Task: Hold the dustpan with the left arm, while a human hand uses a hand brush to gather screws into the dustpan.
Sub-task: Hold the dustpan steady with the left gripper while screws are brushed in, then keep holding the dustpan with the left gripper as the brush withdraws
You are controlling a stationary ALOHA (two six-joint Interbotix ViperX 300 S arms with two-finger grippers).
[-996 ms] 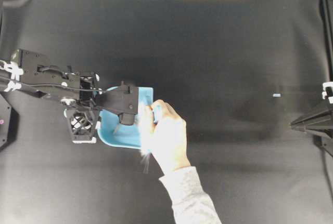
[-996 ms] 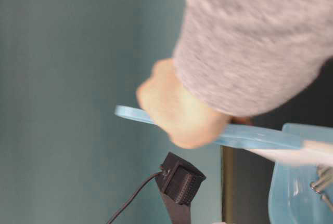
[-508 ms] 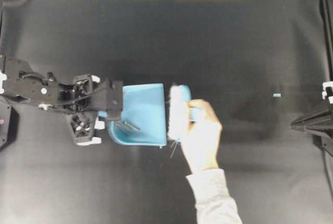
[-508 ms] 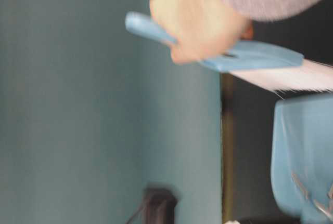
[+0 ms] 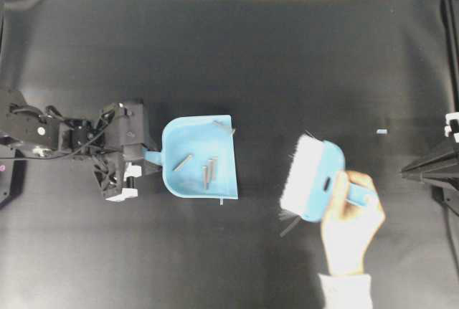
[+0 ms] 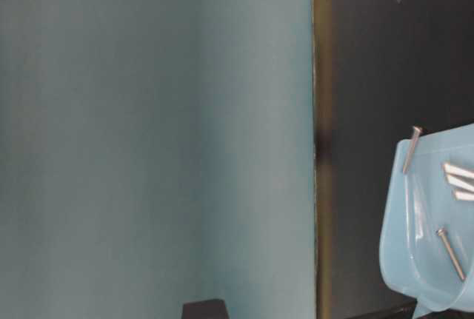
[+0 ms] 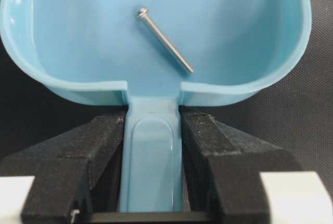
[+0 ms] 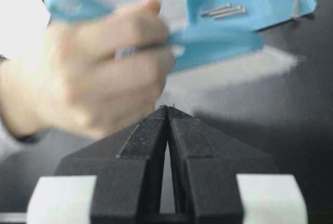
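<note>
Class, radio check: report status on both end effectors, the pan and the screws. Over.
Left end effector shut on light blue plastic dustpan handle. Right end effector shut, empty. Silver metal screws in pan. Human hand holds white-bristled blue brush clear.

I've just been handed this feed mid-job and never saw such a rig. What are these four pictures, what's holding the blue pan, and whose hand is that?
These are four cameras on one two-armed table robot. The overhead view looks straight down on the black table. The left arm's claw is clamped on the handle of the light blue dustpan; the left wrist camera shows its black fingers on both sides of that handle. Several screws lie inside the pan, one at its front corner. The human hand holds the hand brush away from the pan, to its right in the overhead view. The table-level view is turned sideways and shows the pan's edge. The right claw is shut and empty, looking at the hand.
</note>
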